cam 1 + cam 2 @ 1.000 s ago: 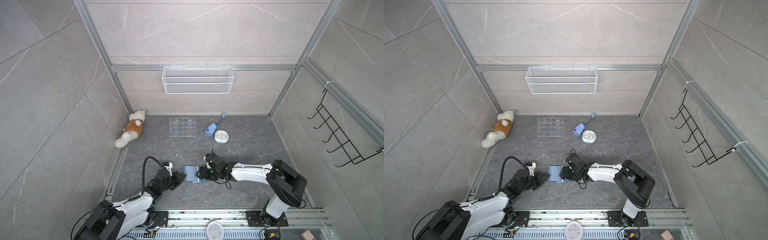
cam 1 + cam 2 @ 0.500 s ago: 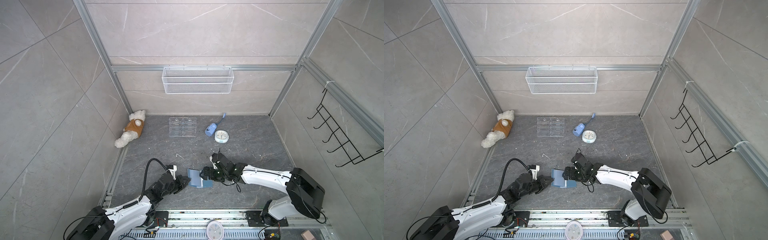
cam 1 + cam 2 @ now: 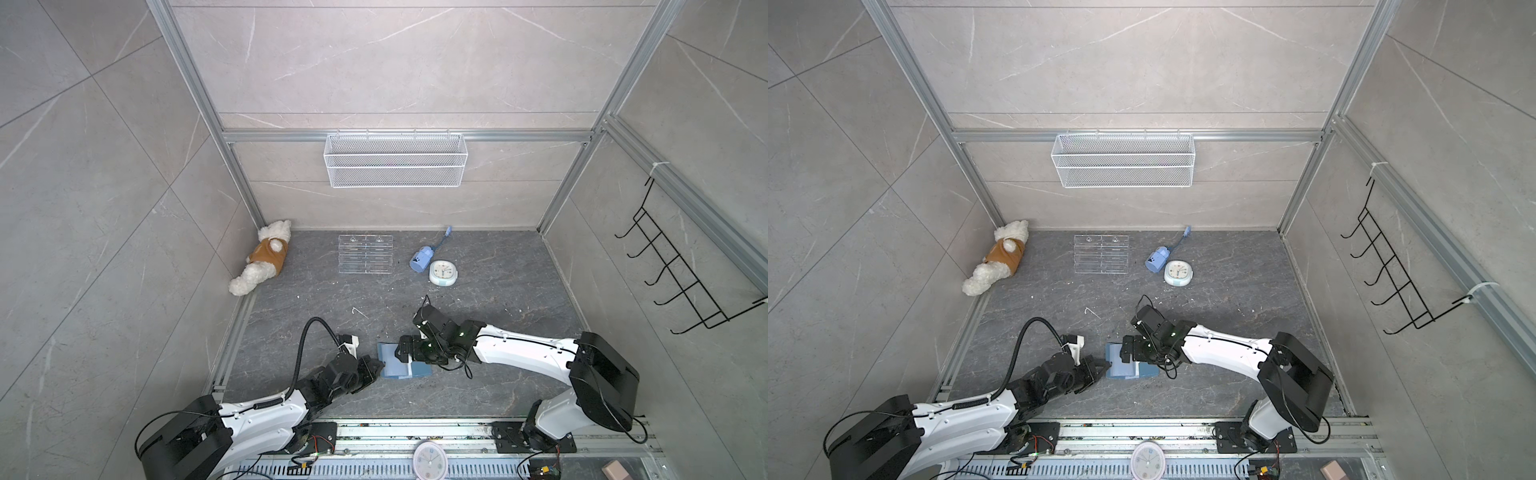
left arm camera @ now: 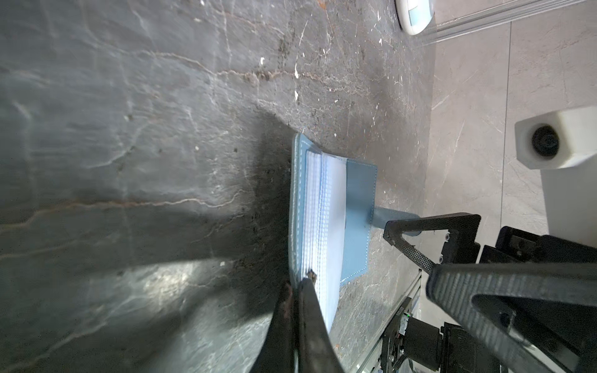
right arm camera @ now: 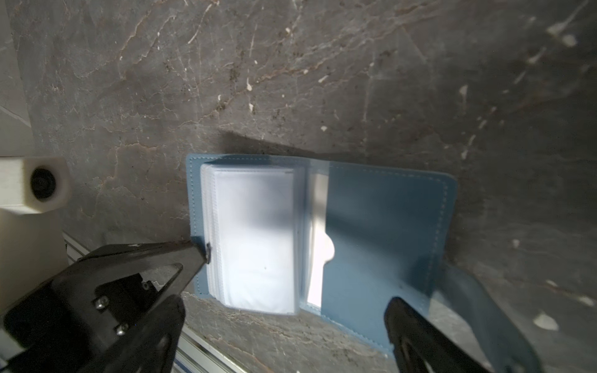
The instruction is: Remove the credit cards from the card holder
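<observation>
Dusty-blue and stitched, the card holder (image 3: pixel 401 365) lies open at 6 o'clock on the table (image 3: pixel 498 291). It looks light and floppy, with slick clear sleeves. The credit cards (image 5: pixel 318 226) inside seem thin and stiff, best pinched at the thumb notch. The left hand (image 4: pixel 302 282) is pressed together, touching the holder's 9 o'clock edge. The right hand (image 4: pixel 408 255) is spread over its 3 o'clock side, holding nothing. No writing is legible
</observation>
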{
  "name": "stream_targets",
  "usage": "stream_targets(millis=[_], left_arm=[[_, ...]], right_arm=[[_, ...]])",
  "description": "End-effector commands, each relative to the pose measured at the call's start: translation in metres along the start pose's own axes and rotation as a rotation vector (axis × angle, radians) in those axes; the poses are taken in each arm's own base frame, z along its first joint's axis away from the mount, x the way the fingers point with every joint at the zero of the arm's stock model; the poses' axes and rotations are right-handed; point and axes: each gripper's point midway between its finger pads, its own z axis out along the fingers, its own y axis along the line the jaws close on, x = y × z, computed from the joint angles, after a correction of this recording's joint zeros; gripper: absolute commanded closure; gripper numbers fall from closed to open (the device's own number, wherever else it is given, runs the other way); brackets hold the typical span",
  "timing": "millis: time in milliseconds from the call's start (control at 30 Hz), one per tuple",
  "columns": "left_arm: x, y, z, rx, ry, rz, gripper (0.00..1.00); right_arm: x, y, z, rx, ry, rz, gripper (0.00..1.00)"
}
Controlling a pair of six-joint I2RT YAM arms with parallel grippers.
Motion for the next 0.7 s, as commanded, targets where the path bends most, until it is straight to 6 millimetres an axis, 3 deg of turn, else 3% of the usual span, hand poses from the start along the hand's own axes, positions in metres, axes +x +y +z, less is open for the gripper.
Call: stream_targets(millis=[0, 667], left_arm=[[-0.01, -0.016, -0.001, 0.034, -0.054, -0.016, 1.0], [-0.007, -0.014, -0.007, 0.04, -0.074, -0.011, 1.0]], right_arm=[[0.0, -0.005, 0.004, 0.105, 0.013, -0.05, 0.01], [-0.003, 0.008, 0.03, 0.207, 0.056, -0.121, 0.01]])
